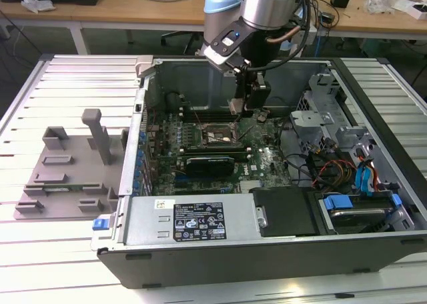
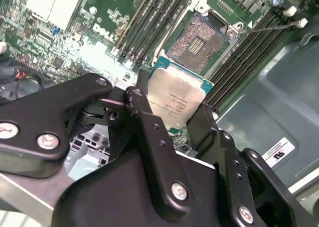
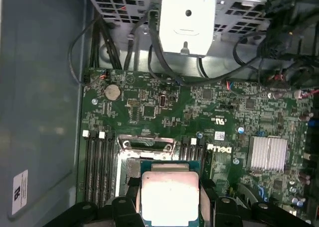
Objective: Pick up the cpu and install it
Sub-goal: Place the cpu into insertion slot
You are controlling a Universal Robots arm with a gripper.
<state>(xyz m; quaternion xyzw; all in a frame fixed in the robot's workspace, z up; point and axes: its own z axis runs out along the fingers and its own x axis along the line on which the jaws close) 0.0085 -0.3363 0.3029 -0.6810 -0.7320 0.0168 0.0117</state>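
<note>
My gripper (image 2: 168,105) is clenched on the cpu (image 2: 179,90), gripping two opposite edges and holding it over the open socket (image 2: 199,38), not seated. Memory slots (image 2: 149,18) flank the socket on the motherboard (image 3: 164,107), and cables (image 3: 102,43) crowd the case (image 1: 267,261) beyond. The case lies on a slatted table (image 1: 73,77), with a grey fixture (image 1: 67,171) on the exterior view's left and wooden desks (image 1: 133,11) behind.

Arm (image 1: 267,7) angled steeply downward; gripper (image 1: 244,108) pointing down, its two black fingers (image 2: 145,118) clamped on opposite edges of the cpu (image 2: 174,97).
</note>
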